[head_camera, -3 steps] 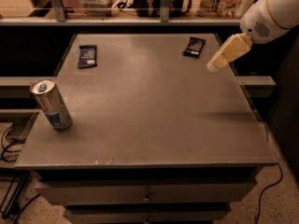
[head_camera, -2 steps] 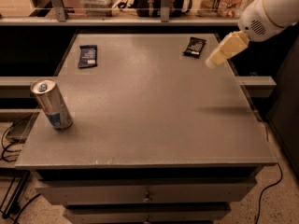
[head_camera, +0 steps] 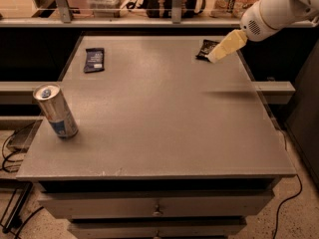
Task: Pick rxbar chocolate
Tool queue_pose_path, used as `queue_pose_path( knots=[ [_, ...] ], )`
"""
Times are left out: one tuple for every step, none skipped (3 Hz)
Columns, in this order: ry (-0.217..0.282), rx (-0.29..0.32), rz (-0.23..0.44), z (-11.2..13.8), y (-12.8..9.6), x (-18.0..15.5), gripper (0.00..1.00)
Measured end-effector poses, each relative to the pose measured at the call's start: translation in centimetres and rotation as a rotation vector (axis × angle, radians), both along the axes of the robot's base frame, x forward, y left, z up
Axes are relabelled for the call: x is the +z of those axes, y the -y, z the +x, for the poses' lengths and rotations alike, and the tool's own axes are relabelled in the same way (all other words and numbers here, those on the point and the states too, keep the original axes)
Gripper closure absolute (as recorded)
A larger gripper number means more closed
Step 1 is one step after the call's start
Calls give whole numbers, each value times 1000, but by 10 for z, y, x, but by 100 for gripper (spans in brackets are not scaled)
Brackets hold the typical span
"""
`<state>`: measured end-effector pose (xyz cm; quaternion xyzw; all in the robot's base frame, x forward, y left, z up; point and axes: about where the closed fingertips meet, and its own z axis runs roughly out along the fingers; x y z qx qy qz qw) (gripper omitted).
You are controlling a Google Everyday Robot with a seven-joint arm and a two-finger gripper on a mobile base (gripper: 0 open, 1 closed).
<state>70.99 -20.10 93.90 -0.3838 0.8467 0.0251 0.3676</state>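
The rxbar chocolate (head_camera: pixel 205 49), a small flat black wrapper with whitish speckled print, lies near the table's far right corner. My gripper (head_camera: pixel 215 58), with cream-coloured fingers, hangs in the air at the right of the table, just in front of the bar and partly covering its right end. The white arm reaches in from the upper right.
A dark navy bar wrapper with a white label (head_camera: pixel 93 59) lies at the far left. A silver and blue can (head_camera: pixel 55 110) stands near the left edge. The grey table (head_camera: pixel 159 133) has drawers below. A shelf with clutter runs behind.
My gripper has moved left and slightly down towards the black bar. The objects on the table have not moved.
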Motion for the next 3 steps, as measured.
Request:
queue_pose_path(
  knots=[
    [-5,-32,31,26,-1,-11,0],
    [-47,0,76,65,-30,-41,0],
    [-47,0,77,66,-30,-41,0]
  ],
)
